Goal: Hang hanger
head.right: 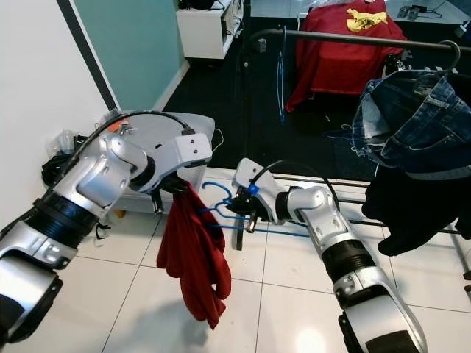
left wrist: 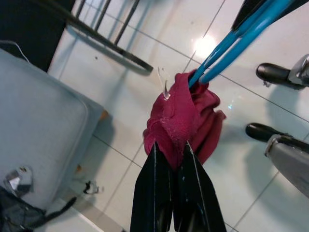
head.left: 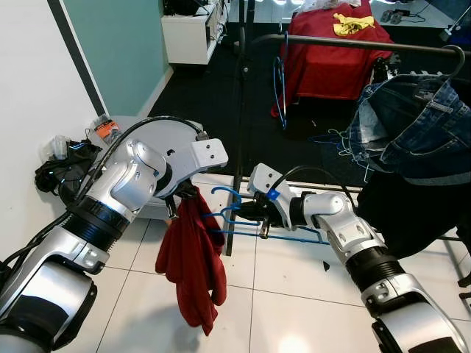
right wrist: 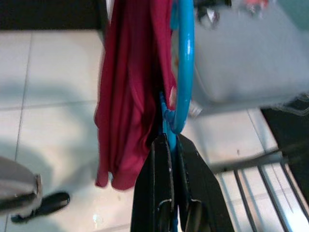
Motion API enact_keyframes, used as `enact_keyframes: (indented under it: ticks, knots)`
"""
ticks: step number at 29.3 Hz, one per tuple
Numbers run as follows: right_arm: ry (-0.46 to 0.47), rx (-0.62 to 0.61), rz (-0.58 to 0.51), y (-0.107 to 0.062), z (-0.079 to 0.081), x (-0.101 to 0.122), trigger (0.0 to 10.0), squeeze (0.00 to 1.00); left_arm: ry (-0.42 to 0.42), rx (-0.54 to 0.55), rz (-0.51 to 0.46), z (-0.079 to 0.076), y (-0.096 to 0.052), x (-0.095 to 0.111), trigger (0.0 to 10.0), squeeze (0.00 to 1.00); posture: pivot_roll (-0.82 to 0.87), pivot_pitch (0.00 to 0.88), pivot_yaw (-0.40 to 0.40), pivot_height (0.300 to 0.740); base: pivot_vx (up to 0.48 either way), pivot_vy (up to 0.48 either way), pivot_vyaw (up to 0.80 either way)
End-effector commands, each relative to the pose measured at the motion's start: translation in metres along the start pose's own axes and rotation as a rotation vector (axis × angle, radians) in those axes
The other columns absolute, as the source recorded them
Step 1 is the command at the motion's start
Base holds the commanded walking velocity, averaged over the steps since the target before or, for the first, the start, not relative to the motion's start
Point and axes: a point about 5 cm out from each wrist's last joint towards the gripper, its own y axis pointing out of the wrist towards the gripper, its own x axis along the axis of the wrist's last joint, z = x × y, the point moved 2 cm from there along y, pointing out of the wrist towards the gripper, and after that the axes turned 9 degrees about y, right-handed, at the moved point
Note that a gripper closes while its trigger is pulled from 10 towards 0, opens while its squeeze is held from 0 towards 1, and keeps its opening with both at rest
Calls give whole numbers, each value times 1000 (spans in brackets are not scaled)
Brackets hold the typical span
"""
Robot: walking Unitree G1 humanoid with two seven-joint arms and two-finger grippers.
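Note:
A blue plastic hanger [head.left: 243, 220] is held over the tiled floor with a dark red garment [head.left: 193, 265] drooping from its left end. My left gripper [head.left: 176, 197] is shut on the top of the red garment [left wrist: 179, 126]. My right gripper [head.left: 254, 213] is shut on the blue hanger [right wrist: 179, 72] just below its hook. Behind stands a black clothes rail [head.left: 353, 44] with jeans [head.left: 412, 125] on a hanger and an empty blue hanger [head.left: 280, 81] hanging from it.
A grey padded stool [head.left: 158, 140] sits by the white wall at the left, beside a black bag [head.left: 62, 170]. The rail's base bars [head.left: 243, 180] lie on the floor ahead. A table with a red cloth [head.left: 331, 51] stands beyond.

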Motion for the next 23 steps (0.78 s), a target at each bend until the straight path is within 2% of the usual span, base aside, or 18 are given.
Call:
enact_keyframes:
  ticks: [1,5,12,14,15,21,23]
  knots:
    - [-18,14,13,5,5,-2,10000,0,-5,6,-18,2,-5,1,10000,0,2,108,21,740,0,0,0]
    - [-6,25,27,9,9,-8,10000,0,-2,7,-49,1,-8,7,10000,0,3,105,20,740,0,0,0]
    - [18,41,62,18,16,-19,10000,0,-2,-34,-167,-7,-20,37,10000,0,7,104,21,740,0,0,0]
    - [18,44,66,19,17,-20,10000,0,-2,-38,-175,-7,-21,39,10000,0,7,104,21,740,0,0,0]
    - [13,45,78,22,17,-22,10000,0,-4,-43,-204,-9,-25,47,10000,0,8,104,22,740,0,0,0]
    - [16,37,92,27,18,-24,10000,0,-11,-41,-235,-8,-31,55,10000,0,13,100,19,740,0,0,0]
    - [45,4,81,27,16,-26,10000,0,-20,-14,-223,-6,-31,52,10000,0,16,98,16,740,0,0,0]
